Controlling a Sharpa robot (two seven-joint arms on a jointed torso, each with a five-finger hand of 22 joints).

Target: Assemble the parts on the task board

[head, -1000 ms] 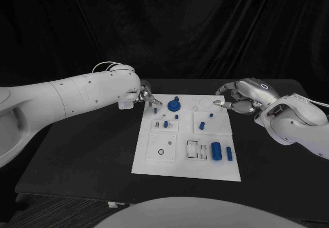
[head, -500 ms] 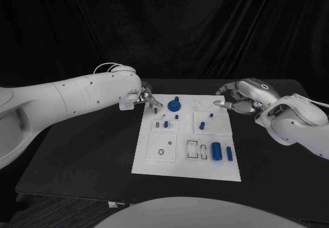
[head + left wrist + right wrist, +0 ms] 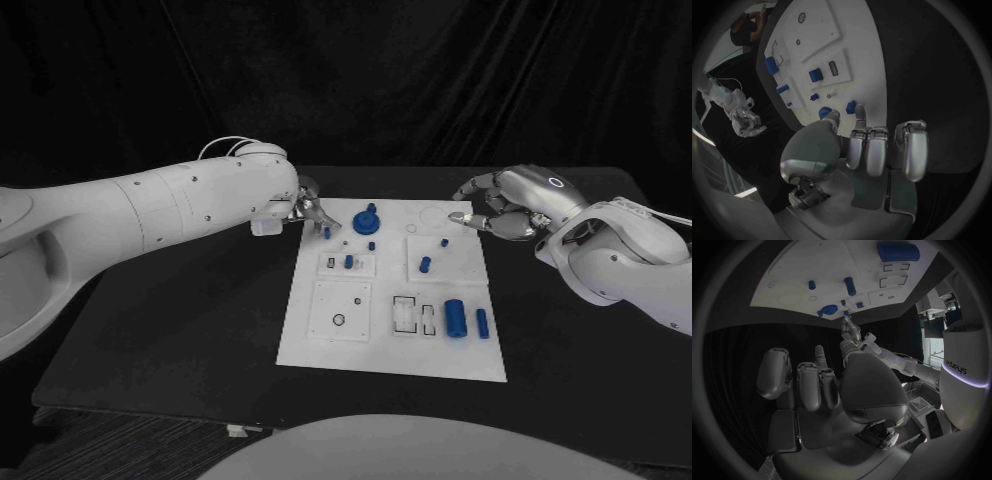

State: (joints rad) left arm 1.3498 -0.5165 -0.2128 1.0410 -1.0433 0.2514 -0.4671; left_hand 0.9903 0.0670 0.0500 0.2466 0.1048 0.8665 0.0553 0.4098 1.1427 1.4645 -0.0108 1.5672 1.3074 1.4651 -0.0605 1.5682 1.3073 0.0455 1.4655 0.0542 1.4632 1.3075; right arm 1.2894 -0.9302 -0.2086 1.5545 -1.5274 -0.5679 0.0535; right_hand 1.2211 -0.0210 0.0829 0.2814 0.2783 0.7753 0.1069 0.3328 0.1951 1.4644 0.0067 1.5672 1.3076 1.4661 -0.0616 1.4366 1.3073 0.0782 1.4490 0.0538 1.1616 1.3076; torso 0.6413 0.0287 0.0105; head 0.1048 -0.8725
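Left robot hand (image 3: 302,210), fingers curled on nothing, reaches for the small peg (image 3: 327,232) upper left of the task board (image 3: 392,345); next, pinch it.

The flat white rectangular task board (image 3: 329,345) lies on the matte black table (image 3: 173,320). Small blue plastic parts (image 3: 454,318) dot the board, among them a round blue gear-like piece (image 3: 366,222) just beside the silver metal left hand (image 3: 306,208). The silver right hand (image 3: 498,205) ends a glossy white arm (image 3: 635,265).
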